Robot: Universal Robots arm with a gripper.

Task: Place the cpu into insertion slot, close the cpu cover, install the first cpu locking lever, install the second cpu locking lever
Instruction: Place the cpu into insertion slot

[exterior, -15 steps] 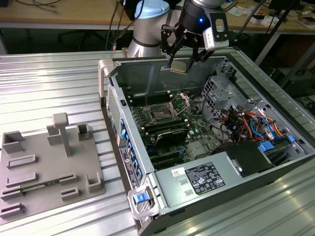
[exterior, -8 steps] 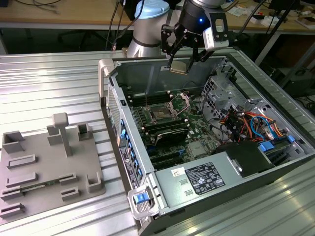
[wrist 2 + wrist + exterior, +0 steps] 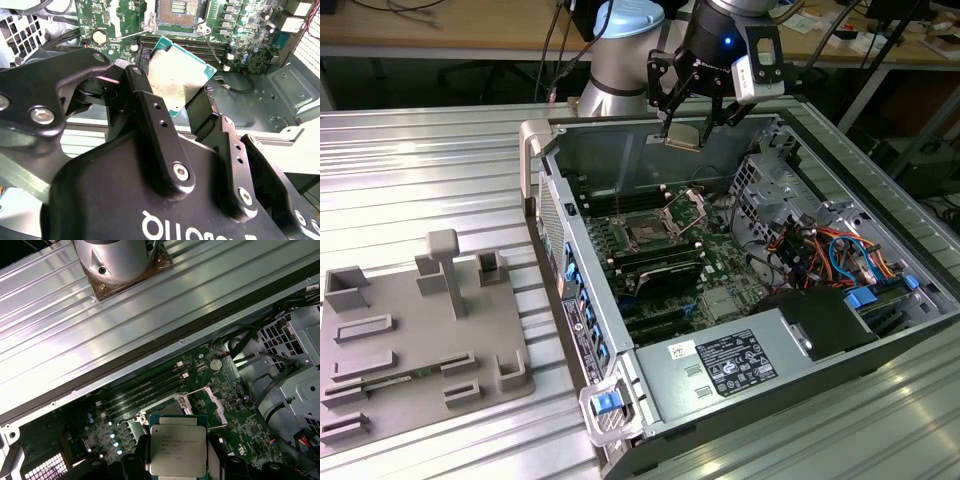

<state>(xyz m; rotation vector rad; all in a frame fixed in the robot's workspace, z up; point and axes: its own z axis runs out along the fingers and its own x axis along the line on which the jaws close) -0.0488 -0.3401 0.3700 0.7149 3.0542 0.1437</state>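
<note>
Hand [image 3: 685, 127] hovers above the open PC case [image 3: 610, 155], pinching the cpu [image 3: 682, 137] flat. The insertion slot [image 3: 648, 232] sits bare on the board below, with the cpu cover [image 3: 688, 208] flipped up beside it. A grey fixture tray [image 3: 410, 340] lies on the desk [image 3: 440, 160] at the exterior view's left.

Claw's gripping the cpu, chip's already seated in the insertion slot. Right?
No. The claw does grip the cpu, but the exterior view shows the chip held in the air above the open case, clear of the insertion slot.
</note>
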